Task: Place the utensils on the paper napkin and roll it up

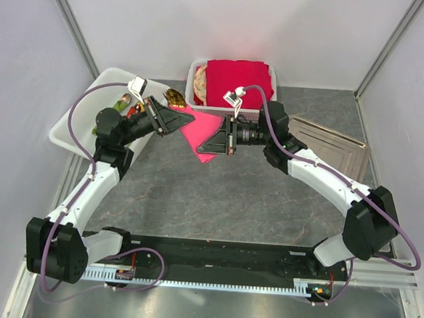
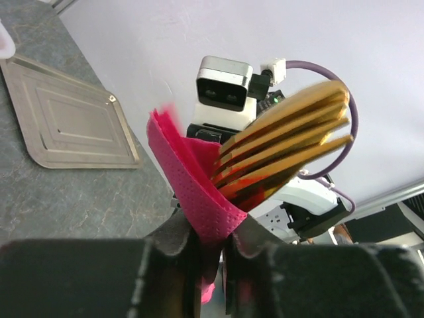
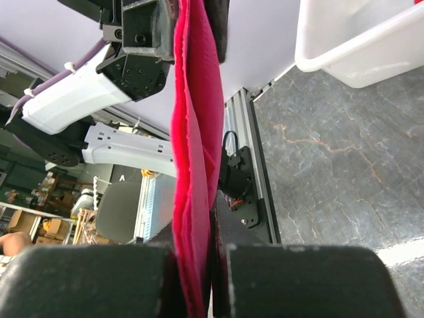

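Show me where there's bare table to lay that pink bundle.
Bare: the grey table between left arm and right arm, from below the paper napkin to the near rail. Crowded: the back, with white bin, basket, metal tray.

Matt, finely dimpled pink paper napkin [image 2: 192, 192]; glossy gold metal utensils [image 2: 285, 139]; dull brushed-metal tray [image 2: 73, 119]; matt grey stone-look surface [image 1: 238, 197].

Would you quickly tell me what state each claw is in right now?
Left claw: closed on the paper napkin, which is wrapped around the utensils.
Right claw: closed on the same paper napkin.
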